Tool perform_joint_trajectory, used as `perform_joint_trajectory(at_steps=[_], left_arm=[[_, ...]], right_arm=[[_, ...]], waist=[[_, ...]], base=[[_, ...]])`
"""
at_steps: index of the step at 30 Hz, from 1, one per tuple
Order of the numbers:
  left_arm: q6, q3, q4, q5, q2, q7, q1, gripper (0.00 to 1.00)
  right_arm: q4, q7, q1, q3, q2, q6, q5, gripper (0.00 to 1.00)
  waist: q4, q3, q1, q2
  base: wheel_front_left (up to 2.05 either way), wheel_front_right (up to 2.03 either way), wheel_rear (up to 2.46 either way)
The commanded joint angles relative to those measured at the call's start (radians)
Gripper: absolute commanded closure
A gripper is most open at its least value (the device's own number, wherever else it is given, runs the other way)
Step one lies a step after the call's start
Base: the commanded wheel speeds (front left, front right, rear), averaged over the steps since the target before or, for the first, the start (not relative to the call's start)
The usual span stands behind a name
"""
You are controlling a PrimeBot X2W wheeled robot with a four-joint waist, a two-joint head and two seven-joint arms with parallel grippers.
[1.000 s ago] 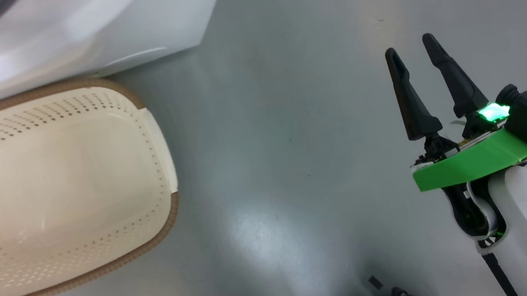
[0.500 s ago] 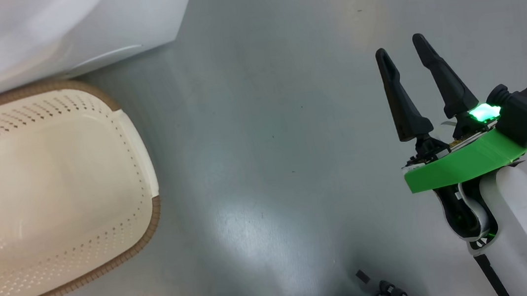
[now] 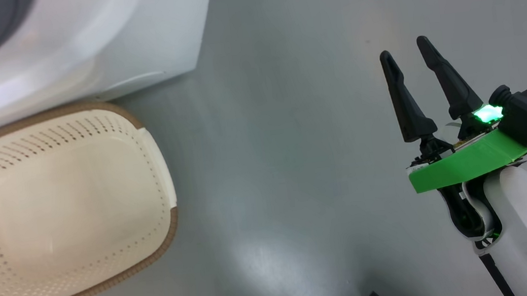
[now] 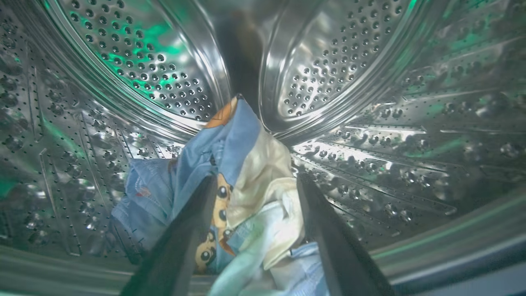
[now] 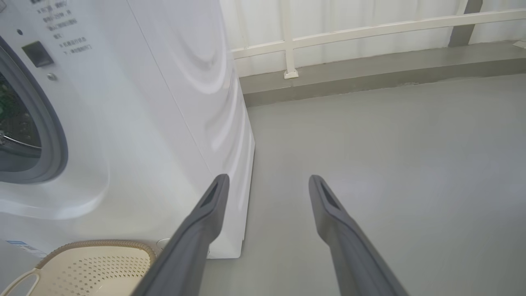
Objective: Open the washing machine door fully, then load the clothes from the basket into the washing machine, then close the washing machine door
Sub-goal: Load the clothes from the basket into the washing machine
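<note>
Inside the perforated steel drum (image 4: pixel 328 61) of the washing machine (image 3: pixel 132 43): crumpled light blue clothes (image 4: pixel 242 164) with orange figures, plus a cream piece, beyond the wide-apart fingers of the left gripper (image 4: pixel 257 179). Cream perforated basket (image 3: pixel 166 228) on glossy grey floor (image 3: pixel 282 141), close against the machine. Right gripper (image 3: pixel 404 47) also spread open, over the floor. White railing (image 5: pixel 370 28) behind.

Cream perforated plastic basket (image 3: pixel 169 223): left end cut off by the head view's edge.
Light blue and cream clothes (image 4: pixel 246 156): partly behind left gripper (image 4: pixel 255 180).
Print (image 5: pixel 68 35) on white washing machine (image 5: pixel 164 102): unreadable.
</note>
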Motion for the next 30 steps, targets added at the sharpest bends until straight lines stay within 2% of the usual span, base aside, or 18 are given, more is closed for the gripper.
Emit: perform_joint_trajectory(at_steps=[1,10,15,21,30], left_arm=[[-0.005,0.003,-0.025,-0.005,0.040,-0.007,0.016,0.00],[-0.006,-0.058,-0.179,-0.097,0.037,-0.086,0.240,0.00],[-0.006,-0.077,-0.245,-0.071,0.050,-0.108,0.362,0.00],[0.002,0.035,-0.403,-0.055,0.033,-0.110,0.537,0.00],[0.033,0.181,-0.633,0.041,-0.043,-0.110,0.843,0.00]], right_arm=[[-0.017,-0.008,0.019,0.019,-0.011,0.005,0.001,0.00],[0.002,-0.008,0.040,0.032,-0.038,0.005,0.006,0.00],[0.014,-0.008,0.060,0.037,-0.051,0.005,0.011,0.00],[0.025,-0.008,0.082,0.036,-0.065,0.005,0.017,0.00],[0.042,-0.008,0.125,0.040,-0.084,0.005,0.029,0.00]], waist=[[0.017,-0.039,0.0000,0.0000],[0.064,-0.161,0.0000,0.0000],[0.091,-0.223,0.0000,0.0000],[0.122,-0.290,0.0000,0.0000],[0.168,-0.408,0.0000,0.0000]], base=[[0.00,0.00,0.00],[0.00,0.00,0.00],[0.00,0.00,0.00],[0.00,0.00,0.00],[0.00,0.00,0.00]])
